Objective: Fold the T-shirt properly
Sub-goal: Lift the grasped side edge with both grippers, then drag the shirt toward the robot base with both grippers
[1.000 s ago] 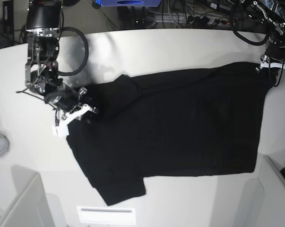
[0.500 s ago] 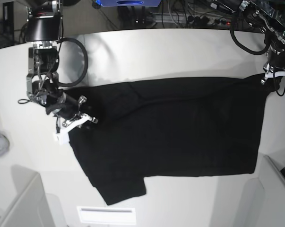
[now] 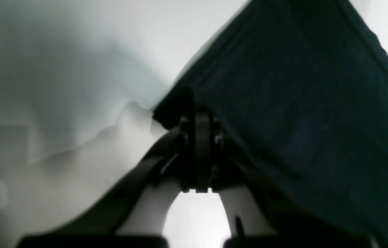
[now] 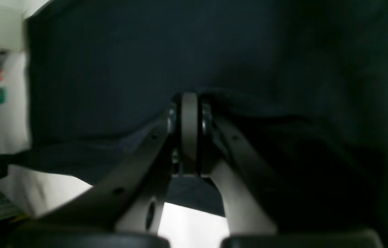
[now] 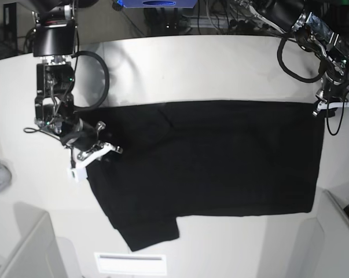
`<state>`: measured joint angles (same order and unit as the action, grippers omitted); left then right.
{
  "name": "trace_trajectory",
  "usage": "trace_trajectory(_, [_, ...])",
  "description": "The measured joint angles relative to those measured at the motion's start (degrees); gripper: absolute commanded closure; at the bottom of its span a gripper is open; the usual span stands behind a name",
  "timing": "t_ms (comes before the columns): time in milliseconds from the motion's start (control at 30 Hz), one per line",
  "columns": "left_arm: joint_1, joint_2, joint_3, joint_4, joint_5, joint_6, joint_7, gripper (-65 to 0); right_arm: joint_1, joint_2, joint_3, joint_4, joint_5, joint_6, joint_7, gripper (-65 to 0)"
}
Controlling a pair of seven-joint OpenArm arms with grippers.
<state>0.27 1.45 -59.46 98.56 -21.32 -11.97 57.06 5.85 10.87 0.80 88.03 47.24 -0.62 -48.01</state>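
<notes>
A white table (image 5: 220, 63) fills the base view, with cables and equipment along its far edge and a pale grey box (image 5: 24, 249) at the near left corner. A white label strip (image 5: 129, 263) lies near the front edge.

The black T-shirt (image 5: 220, 162) lies spread across the middle of the table, plain side showing, no print visible. Its far edge runs almost straight between the two arms. One sleeve (image 5: 145, 231) sticks out toward the front edge, near the label strip. The right side of the cloth, as the base view has it, ends in a straight edge close to the table's rim.

The right gripper (image 5: 93, 152) is at the shirt's left end in the base view. Its jaws are closed on the cloth; the wrist view shows the fingers (image 4: 188, 113) pressed together with dark fabric (image 4: 214, 51) bunched around the tips and filling most of the frame.

The left gripper (image 5: 330, 106) is at the shirt's far right corner in the base view. Its wrist view shows the fingers (image 3: 202, 137) together, pinching the corner of the shirt (image 3: 300, 103), which slopes away to the right over the white table (image 3: 59, 69). The cloth is taut there, its edge lifted slightly off the surface.
</notes>
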Motion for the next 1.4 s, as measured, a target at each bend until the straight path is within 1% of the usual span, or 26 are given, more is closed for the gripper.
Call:
trace_trajectory(67, [-0.94, -0.04, -0.02, -1.7, 0.92, -0.02, -0.02, 0.0, 0.13, -0.17, -0.02, 0.0, -0.2, 0.02, -0.07, 0.0])
trace_trajectory(133, [-2.01, -0.33, 0.0, -3.8, 2.34, -0.02, 0.2, 0.0, 0.17, -0.42, -0.02, 0.0, -0.13, 0.04, 1.11, 0.0])
trace_trajectory(233, [-3.13, -1.2, 0.0, -5.92, 2.86, 0.0, 0.07, 0.0, 0.31, -0.31, 0.0, -0.35, -0.15, 0.04, 1.92, 0.0])
trace_trajectory(400, [-3.91, -1.53, -0.07, -6.71, 2.91, 0.0, 0.2, 0.0, 1.22, -0.33, 0.0, -4.37, -0.33, 0.09, 2.21, 0.0])
trace_trajectory(533, [-3.91, -3.13, 3.8, -7.98, 3.04, 0.04, 0.11, 0.0, 1.29, -0.33, -0.02, -4.66, -0.33, 0.09, 4.9, 0.0])
trace_trajectory(867, [-4.04, -3.54, 4.17, -8.55, 2.84, 0.02, -0.04, 0.0, 1.25, -0.28, -0.07, -4.9, -0.35, 0.11, 4.48, 0.0])
trace_trajectory(900, [-4.04, -3.54, 4.17, -8.55, 2.84, 0.02, -0.04, 0.0, 1.25, -0.13, -0.07, -4.92, -0.37, 0.09, 4.35, -4.5])
trace_trajectory(967, [-4.04, -3.54, 4.15, -8.55, 2.84, 0.02, -0.04, 0.0, 1.25, 0.17, 0.04, -4.92, -0.57, 0.09, 3.3, -19.8])
trace_trajectory(1000, [-4.07, -3.54, 4.15, -8.52, 2.84, 0.02, -0.02, 0.0, 1.22, 0.15, 0.24, -4.92, -0.61, 0.09, 3.08, -24.6])
trace_trajectory(1033, [-4.07, -3.54, 4.15, -8.52, 2.82, 0.02, -0.02, -8.1, 1.22, 0.17, 0.33, -4.92, -0.63, 0.09, 3.17, -28.1])
trace_trajectory(1067, [-4.07, -3.54, 4.15, -8.52, 2.8, 0.07, -0.02, -15.8, 1.22, 0.17, 0.33, -4.92, -0.59, 0.07, 3.19, -28.8])
trace_trajectory(1100, [-4.07, -3.54, 4.15, -8.52, 2.64, 0.02, -0.02, -25.0, 1.22, 0.17, 0.33, -4.92, -0.59, 0.09, 3.19, -28.2])
trace_trajectory(1200, [-4.15, -3.54, 4.15, -8.52, 2.4, 0.02, -0.04, -46.1, 0.74, 0.15, 0.94, -4.83, -0.52, 0.07, 3.39, -26.9])
trace_trajectory(1300, [-4.68, -3.5, 4.02, -6.8, 2.45, 0.04, 0.24, -58.7, -1.79, -0.39, 5.57, -1.81, -0.57, 0.04, 3.41, -26.4])
trace_trajectory(1367, [-4.7, -3.5, 4.02, -3.43, 2.38, 0.02, 0.2, -61.9, -3.58, -0.13, 7.74, 1.07, -0.83, -0.07, 3.43, -26.4])
trace_trajectory(1400, [-4.7, -3.52, 4.02, -1.36, 2.36, 0.02, 0.13, -61.9, -4.68, -0.13, 8.48, 2.82, -0.81, -0.07, 3.43, -26.4])
